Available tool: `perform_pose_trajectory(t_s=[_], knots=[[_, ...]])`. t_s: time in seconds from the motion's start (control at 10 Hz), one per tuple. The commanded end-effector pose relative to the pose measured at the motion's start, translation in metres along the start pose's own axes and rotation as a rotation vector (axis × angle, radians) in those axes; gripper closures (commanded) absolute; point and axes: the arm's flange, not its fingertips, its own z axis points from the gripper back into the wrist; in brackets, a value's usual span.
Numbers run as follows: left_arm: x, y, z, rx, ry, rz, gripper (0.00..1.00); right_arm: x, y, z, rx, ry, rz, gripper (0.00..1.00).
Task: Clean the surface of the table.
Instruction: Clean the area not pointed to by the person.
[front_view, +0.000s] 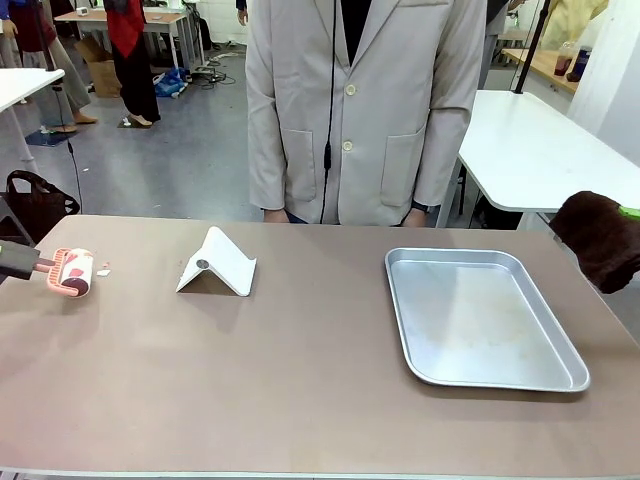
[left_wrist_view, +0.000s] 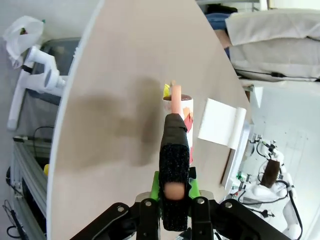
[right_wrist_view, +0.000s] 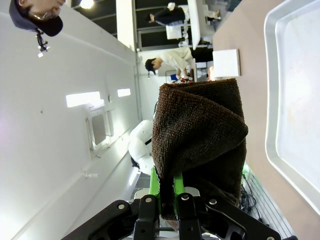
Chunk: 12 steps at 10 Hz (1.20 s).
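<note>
The tabletop (front_view: 300, 390) is stretching across the whole front view, taupe and matte, and most of it is looking bare and unmarked. I am judging that the cleaning is barely under way, with nearly the full surface left to go over.

The tray (front_view: 480, 320) is lying on the right half, its floor showing faint smears. It and the white folded stand (front_view: 217, 264) at left of centre are both sitting on the surface, so the patches beneath them are probably waiting until last or until they are shifted.

The brown cloth (front_view: 598, 238) is hanging at the right edge, above the tabletop and apart from it. The right claw (right_wrist_view: 166, 187) is pinching it by its lower folds, so no wiping is happening on that side.

The lint roller (front_view: 74, 272) is sitting at the far left, its drum seemingly resting on the surface, though the contact is hard to confirm from this angle. The left claw (left_wrist_view: 175, 189) is gripping its dark handle, pressed tight around it.

A few tiny scraps (front_view: 103, 270) are lying just beside the drum — the one visible bit of dirt, not yet picked up.
</note>
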Motion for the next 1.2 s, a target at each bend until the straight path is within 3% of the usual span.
perform_pose_trajectory(t_s=[0.0, 0.7, 1.1], knots=[[0.008, -0.003, -0.001, 0.006, -0.022, 0.040, 0.77, -0.001, 0.007, 0.000, 0.015, 0.005, -0.017, 0.88], [0.008, 0.002, -0.045, 0.124, 0.041, 0.010, 0.77, -0.001, 0.007, 0.000, 0.015, 0.005, -0.017, 0.88], [0.011, -0.017, -0.074, 0.141, 0.091, -0.032, 0.77, -0.001, 0.007, 0.000, 0.015, 0.005, -0.017, 0.88]])
